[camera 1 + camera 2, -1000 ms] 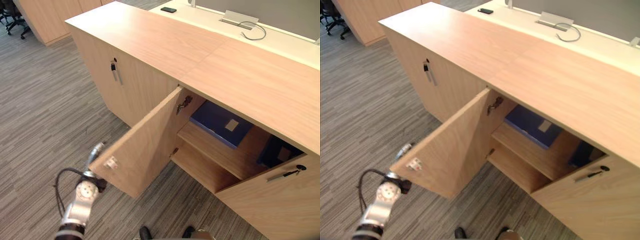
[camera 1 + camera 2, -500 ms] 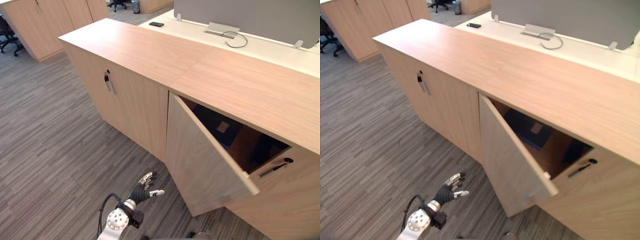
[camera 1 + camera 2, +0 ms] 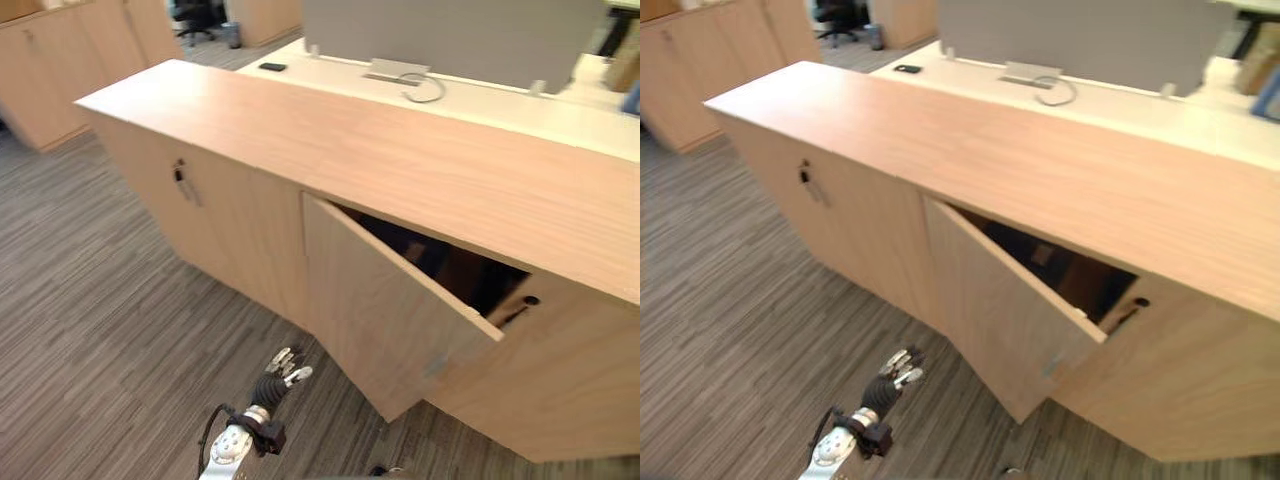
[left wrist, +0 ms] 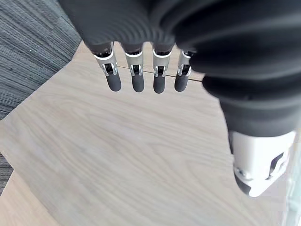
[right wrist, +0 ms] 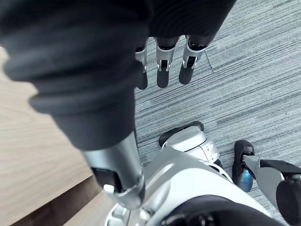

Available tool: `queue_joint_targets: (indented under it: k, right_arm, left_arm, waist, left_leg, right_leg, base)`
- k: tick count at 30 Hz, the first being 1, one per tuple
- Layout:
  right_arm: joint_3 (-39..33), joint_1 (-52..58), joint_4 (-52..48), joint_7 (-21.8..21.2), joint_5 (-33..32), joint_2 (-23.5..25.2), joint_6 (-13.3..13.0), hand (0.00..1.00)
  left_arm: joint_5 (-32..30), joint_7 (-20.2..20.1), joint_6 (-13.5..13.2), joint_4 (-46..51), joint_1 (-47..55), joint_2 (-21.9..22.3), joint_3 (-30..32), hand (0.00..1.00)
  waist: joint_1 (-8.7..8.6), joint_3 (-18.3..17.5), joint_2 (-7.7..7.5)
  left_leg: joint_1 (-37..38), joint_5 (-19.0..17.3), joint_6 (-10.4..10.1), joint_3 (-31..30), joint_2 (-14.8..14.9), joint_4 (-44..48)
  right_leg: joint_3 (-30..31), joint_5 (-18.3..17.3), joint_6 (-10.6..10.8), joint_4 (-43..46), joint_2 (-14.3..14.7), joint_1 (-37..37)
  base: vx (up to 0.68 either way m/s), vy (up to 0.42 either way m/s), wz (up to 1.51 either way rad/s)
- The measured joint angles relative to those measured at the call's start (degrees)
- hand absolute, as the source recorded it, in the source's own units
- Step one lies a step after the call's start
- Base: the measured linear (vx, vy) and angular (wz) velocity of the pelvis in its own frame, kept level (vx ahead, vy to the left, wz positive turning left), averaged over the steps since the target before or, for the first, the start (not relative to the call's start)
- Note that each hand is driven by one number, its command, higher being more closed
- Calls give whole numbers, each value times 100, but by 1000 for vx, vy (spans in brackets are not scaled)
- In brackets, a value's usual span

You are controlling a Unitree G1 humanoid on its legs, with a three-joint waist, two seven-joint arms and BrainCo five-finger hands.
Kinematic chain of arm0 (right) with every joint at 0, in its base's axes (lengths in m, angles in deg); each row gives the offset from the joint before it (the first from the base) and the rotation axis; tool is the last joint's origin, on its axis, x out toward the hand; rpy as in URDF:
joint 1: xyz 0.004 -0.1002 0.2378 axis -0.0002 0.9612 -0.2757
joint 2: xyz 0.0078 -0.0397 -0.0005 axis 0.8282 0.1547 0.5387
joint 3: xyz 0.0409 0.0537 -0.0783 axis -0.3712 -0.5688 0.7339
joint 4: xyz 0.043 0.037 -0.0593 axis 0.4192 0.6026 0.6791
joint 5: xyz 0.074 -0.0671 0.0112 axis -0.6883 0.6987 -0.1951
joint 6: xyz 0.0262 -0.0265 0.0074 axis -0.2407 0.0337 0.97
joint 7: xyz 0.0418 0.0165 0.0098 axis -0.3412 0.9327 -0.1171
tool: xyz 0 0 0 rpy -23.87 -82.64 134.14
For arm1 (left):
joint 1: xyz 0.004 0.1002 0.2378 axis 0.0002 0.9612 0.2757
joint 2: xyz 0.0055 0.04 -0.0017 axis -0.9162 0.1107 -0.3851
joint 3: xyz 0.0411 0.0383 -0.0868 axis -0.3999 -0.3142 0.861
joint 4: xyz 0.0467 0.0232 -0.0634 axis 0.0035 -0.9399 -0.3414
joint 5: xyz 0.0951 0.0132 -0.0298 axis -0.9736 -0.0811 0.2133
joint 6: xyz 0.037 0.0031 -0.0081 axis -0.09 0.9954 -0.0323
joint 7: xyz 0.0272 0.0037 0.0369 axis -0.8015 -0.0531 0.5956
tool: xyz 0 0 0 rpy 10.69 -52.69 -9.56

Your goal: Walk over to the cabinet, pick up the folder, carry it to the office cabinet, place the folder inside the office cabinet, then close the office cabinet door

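The office cabinet (image 3: 330,130) is a long light-wood unit. Its middle door (image 3: 385,310) stands ajar at a narrow angle, hinged on its left side. Through the gap the inside is dark; the folder (image 3: 1042,256) shows as a dim shape with a pale label on the shelf. My left hand (image 3: 281,374) hangs low over the carpet in front of the door, apart from it, fingers straight and holding nothing. In the left wrist view its fingers (image 4: 136,77) point at the door's wood face. My right hand (image 5: 162,70) hangs open over the carpet, holding nothing.
The door to the right carries a dark key handle (image 3: 515,308) and the left door a key (image 3: 181,178). Behind the cabinet runs a white desk (image 3: 470,95) with a grey screen, a cable and a black phone (image 3: 272,67). More wooden cabinets (image 3: 60,60) stand far left.
The door has swung from wide open to nearly shut. My left hand left the door's outer edge and now hangs in front of it. The camera has shifted.
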Motion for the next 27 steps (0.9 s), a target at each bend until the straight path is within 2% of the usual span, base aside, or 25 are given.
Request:
queue_joint_targets:
  k: [1,2,3,4,5,6,7,10,12,13,15,16,18,19,21,23,27]
  right_arm:
    - [91,46,-24,13,-78,15,-2,0]
    - [127,53,-32,27,-82,19,-2,0]
    - [291,97,-111,64,-81,14,-5,0]
    - [452,134,-224,120,-86,-7,-13,0]
    - [556,130,-272,139,-97,-31,-25,0]
    - [777,114,-417,174,-111,-30,-41,0]
    - [989,30,-510,221,-140,-36,-78,0]
    - [1369,-272,-587,247,-192,-125,-113,0]
    - [1421,-366,-587,247,-190,-126,-140,0]
    - [1491,-470,-586,242,-191,-120,-183,0]
    - [1647,-552,-589,225,-192,-127,-219,0]
    - [1747,-585,-558,216,-209,-88,-214,0]
    - [2114,-625,-523,199,-197,28,-258,0]
    - [2278,-695,-451,165,-129,29,-278,0]
    - [2328,-692,-398,121,-50,-18,-278,0]
    - [2303,-677,-337,126,-53,-24,-287,0]
    - [2184,-664,-243,131,-51,-5,-325,0]
  left_arm:
    - [76,172,-26,-120,-62,73,208,0]
    - [99,238,-42,-204,-111,118,323,0]
    - [196,387,-55,-373,-194,227,591,0]
    - [301,486,-81,-481,-211,359,903,0]
    - [380,548,-96,-530,-210,413,1064,0]
    - [501,654,-117,-684,-227,473,1329,0]
    - [705,726,-139,-823,-195,504,1528,0]
    - [1196,766,-157,-1328,-118,553,2201,0]
    - [1431,757,-162,-1741,-80,566,2555,0]
    - [1610,743,-157,-2097,-78,584,2818,0]
    - [1758,702,-148,-2607,-63,635,3147,0]
    - [1742,696,-141,-2880,-40,647,3402,0]
    - [1632,678,-150,-3125,-13,676,3613,0]
    - [1432,667,-147,-3235,-10,700,3761,0]
    - [1192,651,-166,-3362,12,703,3769,0]
    - [898,649,-197,-3488,-9,679,3763,0]
    - [683,648,-206,-3653,-60,623,3723,0]
  waist:
    - [-1,1,-13]
    - [3,8,-24]
    - [26,18,-31]
    - [73,21,-20]
    - [110,29,-2]
    - [193,89,-67]
    - [316,89,-88]
    - [501,173,-105]
    - [546,174,-104]
    - [554,173,-97]
    - [567,189,-47]
    - [586,178,-96]
    - [599,160,-323]
    - [602,142,-339]
    - [635,63,-311]
    - [634,-1,-313]
    - [642,-76,-323]
  left_leg:
    - [-177,-204,31,30,326,819]
    - [-266,-272,99,23,495,1237]
    - [-402,-309,146,-11,806,1980]
    - [-486,-275,193,-135,1044,2615]
    - [-558,-204,254,-258,1154,2946]
    - [-778,55,338,-548,1330,3663]
    - [-909,-212,263,-823,1305,3923]
    - [-1172,-569,143,-1567,962,3673]
    - [-1149,-577,122,-1911,788,3060]
    - [-1110,-558,102,-2202,637,2443]
    - [-903,-219,42,-2592,408,1326]
    - [-718,72,-372,-2586,285,1164]
    - [-535,116,-252,-2295,16,785]
    - [-417,179,-164,-2167,-130,538]
    - [-226,300,-99,-2002,-310,137]
    - [-23,443,-100,-1928,-416,-248]
    - [284,528,-181,-1899,-376,-565]
  right_leg:
    - [65,2,-6,-86,139,128]
    - [83,2,-9,-129,200,207]
    - [167,3,-32,-204,323,380]
    - [334,-41,-105,-241,440,508]
    - [441,-72,-151,-262,487,564]
    - [713,-130,-234,-269,538,698]
    - [1032,-204,-333,-243,532,748]
    - [1691,-211,-339,-216,494,855]
    - [1977,-244,-278,-192,486,871]
    - [2176,-294,-187,-133,478,868]
    - [2437,-387,46,24,479,830]
    - [2560,-421,201,91,400,841]
    - [2538,-357,261,-59,90,830]
    - [2540,-283,246,-204,-53,846]
    - [2548,-137,385,-408,-204,871]
    - [2544,-33,475,-650,-252,961]
    - [2530,8,469,-827,-144,1178]
  base:
    - [121,-159,-49]
    - [174,-209,-48]
    - [160,-160,-62]
    - [154,-146,-71]
    - [171,-107,-90]
    - [171,-60,-107]
    - [158,-32,-113]
    - [70,57,-115]
    - [63,164,-99]
    - [106,231,-100]
    - [148,269,-78]
    - [180,282,-48]
    - [192,310,-41]
    - [130,229,-33]
    - [136,160,-28]
    - [161,90,-18]
    - [105,-15,-8]
